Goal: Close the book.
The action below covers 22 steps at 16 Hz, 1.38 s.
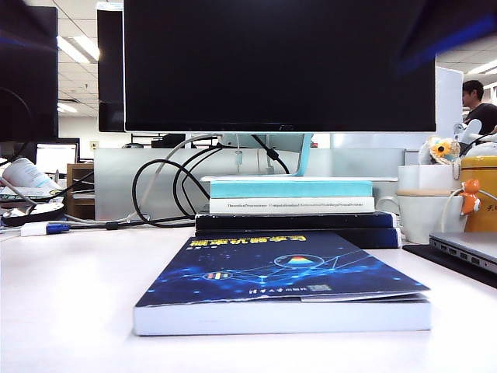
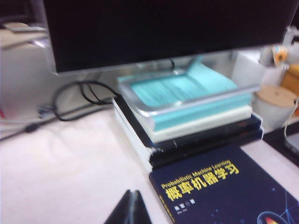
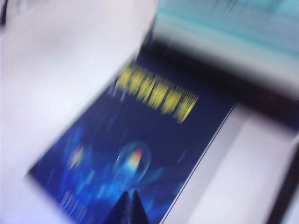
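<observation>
Book lies shut and flat on the white table, blue cover up, just in front of the stack of teal-and-white books under the monitor. My left gripper hangs above the table beside the book's corner, fingertips pressed together. My right gripper hovers over the cover, tips together too; that view is blurred.

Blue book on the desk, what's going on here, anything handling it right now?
Nothing holds it. The book lies shut on the table, blue cover up, in front of a stack of books under the monitor. The left gripper is over bare table beside the book's corner, fingertips together. The right gripper is above the cover, fingertips together; that view is motion-blurred. Both arms show only as dark blurs at the top of the exterior view.
</observation>
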{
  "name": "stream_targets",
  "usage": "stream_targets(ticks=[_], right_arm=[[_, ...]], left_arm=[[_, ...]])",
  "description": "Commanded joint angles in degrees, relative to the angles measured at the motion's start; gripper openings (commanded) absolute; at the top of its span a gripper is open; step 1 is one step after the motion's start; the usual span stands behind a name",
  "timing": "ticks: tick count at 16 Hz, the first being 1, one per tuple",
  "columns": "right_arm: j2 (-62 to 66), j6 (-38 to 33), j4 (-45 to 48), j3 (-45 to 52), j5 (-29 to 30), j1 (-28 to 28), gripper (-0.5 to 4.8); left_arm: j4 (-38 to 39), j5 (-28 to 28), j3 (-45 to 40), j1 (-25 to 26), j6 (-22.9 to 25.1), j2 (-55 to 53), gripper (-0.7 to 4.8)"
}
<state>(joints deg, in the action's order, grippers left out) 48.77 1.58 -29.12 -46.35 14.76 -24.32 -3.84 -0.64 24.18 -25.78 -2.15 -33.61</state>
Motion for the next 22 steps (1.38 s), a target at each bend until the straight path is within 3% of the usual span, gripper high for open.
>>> stream_targets(ticks=[1,4,6,9,11,14,17,20,22], right_arm=[[-8.9,-1.0,9.7,4.1,-5.5,0.0,-0.01],[-20.0,-1.7,15.9,12.6,-14.1,0.0,-0.01],[-26.2,-3.3,21.2,18.3,-18.4,0.2,-0.01],[-32.6,-4.9,25.3,25.0,-18.5,0.5,-0.01],[-38.7,-4.8,30.0,30.6,-18.7,0.4,-0.01],[-47.7,-6.3,33.5,38.9,-22.8,0.4,-0.01],[-48.7,-6.3,34.3,43.5,-23.7,0.5,-0.01],[-48.6,-5.6,31.9,45.9,-32.7,1.1,-0.01],[-48.7,-5.6,30.7,45.9,-34.1,3.1,-0.01]], left_arm=[[1.2,3.6,-0.2,6.4,0.3,5.0,-0.06],[2.6,11.4,-3.7,15.7,-0.6,10.9,-0.06],[2.4,15.1,-7.6,22.4,-4.9,14.9,-0.06],[2.8,16.5,-10.6,26.6,-5.2,18.2,-0.06],[2.9,12.3,-12.5,26.6,-4.7,19.3,-0.06],[2.3,12.2,-17.9,26.6,-4.1,20.9,-0.06],[-1.6,12.3,-22.6,26.6,-4.1,24.6,-0.06],[-0.2,11.9,-23.6,26.7,-1.5,28.0,-0.06],[0.5,7.8,-23.6,26.7,-1.3,28.7,-0.06]])
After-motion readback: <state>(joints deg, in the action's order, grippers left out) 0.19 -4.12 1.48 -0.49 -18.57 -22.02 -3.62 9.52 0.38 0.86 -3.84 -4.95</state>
